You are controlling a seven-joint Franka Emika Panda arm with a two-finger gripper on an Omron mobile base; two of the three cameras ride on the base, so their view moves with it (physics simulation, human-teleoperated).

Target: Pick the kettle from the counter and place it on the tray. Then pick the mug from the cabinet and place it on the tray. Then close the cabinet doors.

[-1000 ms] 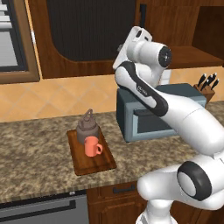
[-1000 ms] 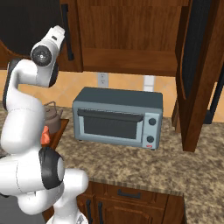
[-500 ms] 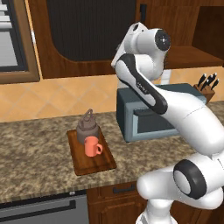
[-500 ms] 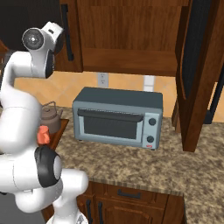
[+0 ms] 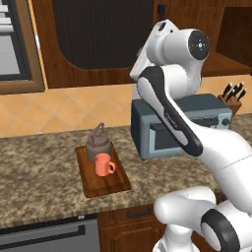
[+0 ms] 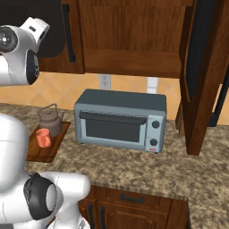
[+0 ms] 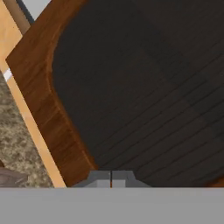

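Observation:
The brownish-grey kettle (image 5: 98, 141) (image 6: 50, 120) and the coral mug (image 5: 103, 165) (image 6: 43, 137) stand side by side on the reddish-brown tray (image 5: 110, 186) (image 6: 50, 152), which lies on the granite counter (image 5: 39, 182). My gripper (image 7: 111, 178) is shut with nothing in it. It is raised high, with its tips close against the dark mesh panel of the left cabinet door (image 7: 144, 87) (image 5: 98, 34). The right cabinet door (image 6: 203, 76) stands swung open beside the bare cabinet shelf (image 6: 134, 62).
A grey-blue toaster oven (image 5: 182, 123) (image 6: 120, 120) sits on the counter right of the tray. A knife block (image 5: 234, 96) stands behind it. The left door's black bar handle (image 6: 69, 33) is next to my hand.
My arm has lifted and drawn the hand back, away from the left door's panel. Kettle, mug and tray have stayed put.

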